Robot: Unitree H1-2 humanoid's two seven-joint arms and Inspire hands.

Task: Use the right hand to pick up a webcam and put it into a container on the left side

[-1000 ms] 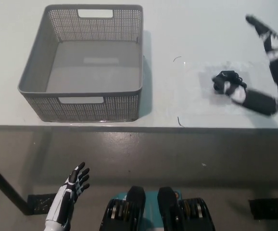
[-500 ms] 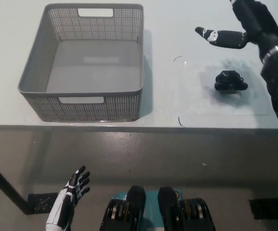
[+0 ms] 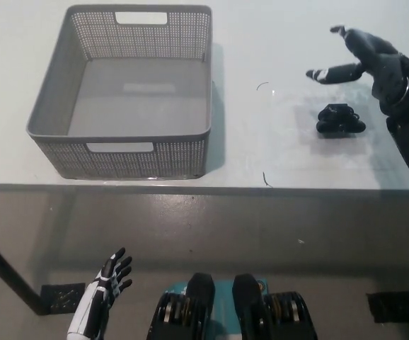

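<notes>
Hovering just past the webcam at about its one o'clock, the right hand has its fingers spread and grips nothing. The webcam sits on the counter at three o'clock from the grey basket, well apart from it. Coming down off-centre, those fingers could knock the small black body sideways rather than close around it, and a loose hold might drop it short of the basket. The left hand hangs open below the counter's edge.
</notes>
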